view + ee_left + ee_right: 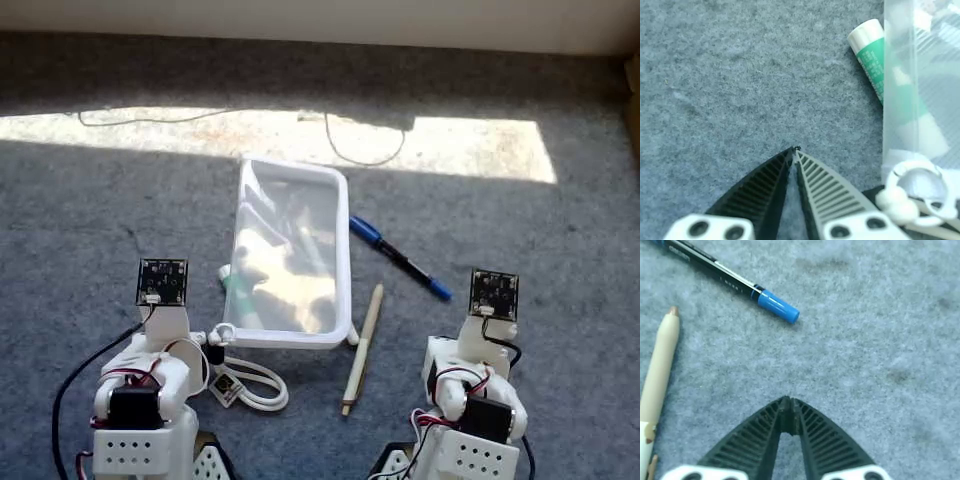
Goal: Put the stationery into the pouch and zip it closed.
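Observation:
A clear pouch (290,255) with a white rim lies on the grey carpet in the middle. A green and white glue stick (875,65) lies partly under the pouch's edge (897,75), also seen as a green tube (235,295). To the right of the pouch rest a blue and black pen (400,258) (725,280) and a beige pen (362,348) (657,370). My left gripper (794,150) is shut and empty, close to the pouch's near left corner. My right gripper (787,402) is shut and empty, near the blue pen's tip.
A white ring and cord (250,385) (915,180) trail from the pouch's near left corner. A thin cable (365,150) lies across the sunlit strip at the back. A wall edge (320,30) bounds the carpet at the far side.

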Robot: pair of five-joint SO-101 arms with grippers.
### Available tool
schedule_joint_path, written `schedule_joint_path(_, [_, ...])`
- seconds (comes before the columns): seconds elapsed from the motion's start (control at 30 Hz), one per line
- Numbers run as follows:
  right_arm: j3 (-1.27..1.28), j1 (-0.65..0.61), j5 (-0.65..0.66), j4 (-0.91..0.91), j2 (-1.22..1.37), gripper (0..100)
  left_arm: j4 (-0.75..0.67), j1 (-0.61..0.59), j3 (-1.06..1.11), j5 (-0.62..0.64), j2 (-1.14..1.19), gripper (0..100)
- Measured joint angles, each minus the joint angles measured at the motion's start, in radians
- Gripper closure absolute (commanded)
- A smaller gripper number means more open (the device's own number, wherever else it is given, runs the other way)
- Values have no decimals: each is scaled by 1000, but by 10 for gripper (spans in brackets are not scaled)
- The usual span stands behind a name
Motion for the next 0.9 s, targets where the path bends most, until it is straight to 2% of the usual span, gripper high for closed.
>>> schedule_joint_path(0.67, [0,0,0,0,0,993,0,0,0,-5,0,993])
schedule_joint_path(0.77, [0,0,0,0,0,993,0,-5,-2,-61,0,993])
schedule_joint_path(0.9, [-31,2,0,-2,0,993,0,-107,-38,-157,-2,993])
